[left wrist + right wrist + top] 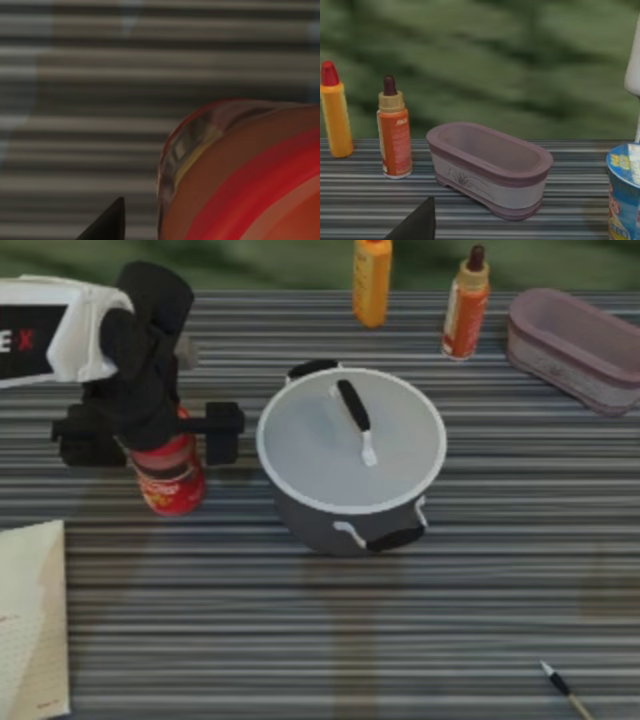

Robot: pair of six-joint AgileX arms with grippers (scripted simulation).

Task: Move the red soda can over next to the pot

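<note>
Red soda can (170, 478) stands upright on the tabletop (300, 630) just left of the pot (350, 460), light, rigid, likely slick, best pinched mid-body, where the left claw (150, 435) appears to clasp it.

Red soda can (250, 175) close up, striped table (100, 75) behind
</note>
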